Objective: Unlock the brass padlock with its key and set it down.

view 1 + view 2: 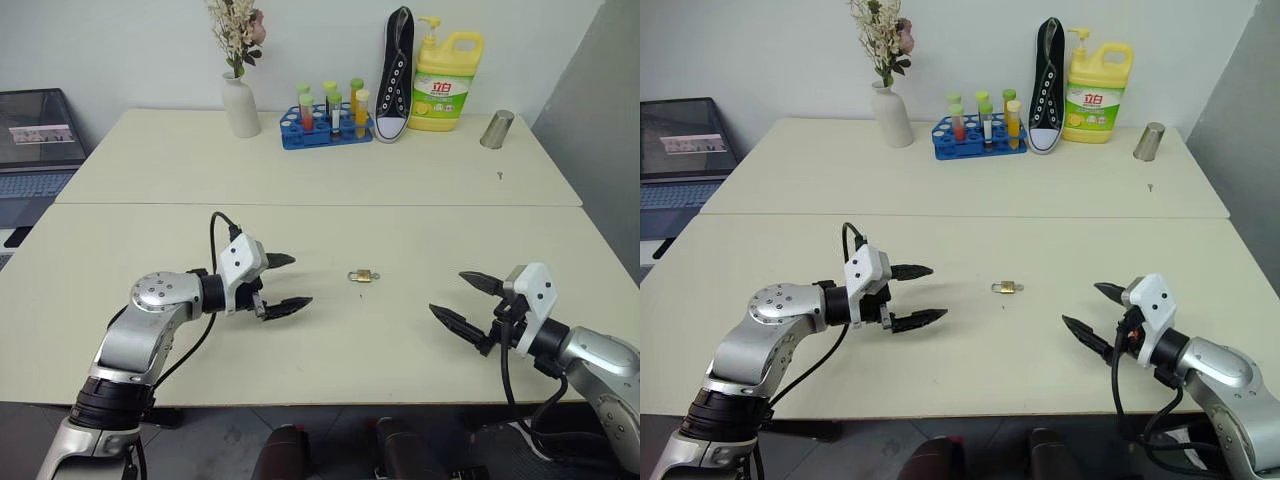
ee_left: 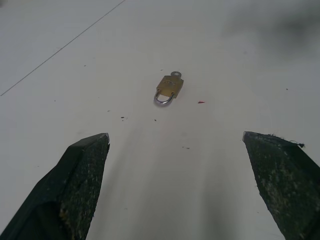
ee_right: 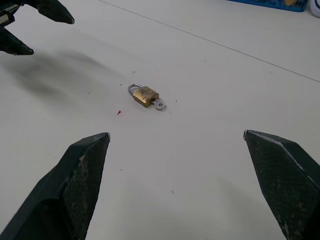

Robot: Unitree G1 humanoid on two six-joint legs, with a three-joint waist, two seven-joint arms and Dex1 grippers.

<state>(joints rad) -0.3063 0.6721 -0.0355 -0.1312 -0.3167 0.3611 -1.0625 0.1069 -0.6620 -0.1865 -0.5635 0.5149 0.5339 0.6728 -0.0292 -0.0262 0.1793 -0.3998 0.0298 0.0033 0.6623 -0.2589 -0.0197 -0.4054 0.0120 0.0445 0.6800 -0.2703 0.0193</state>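
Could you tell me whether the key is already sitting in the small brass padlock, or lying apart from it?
In. The thin silver key has only its round head protruding from the small brass padlock's bottom end, opposite the closed-looking silver shackle; the padlock lies flat on the cream table.

one padlock point(image 1: 362, 276), one key point(image 3: 159, 105), one vase point(image 1: 240, 105), one sneaker point(image 1: 394, 75).

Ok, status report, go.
Left gripper and right gripper open, empty. Brass padlock flat on table between them, key in its base. Nothing in the way.
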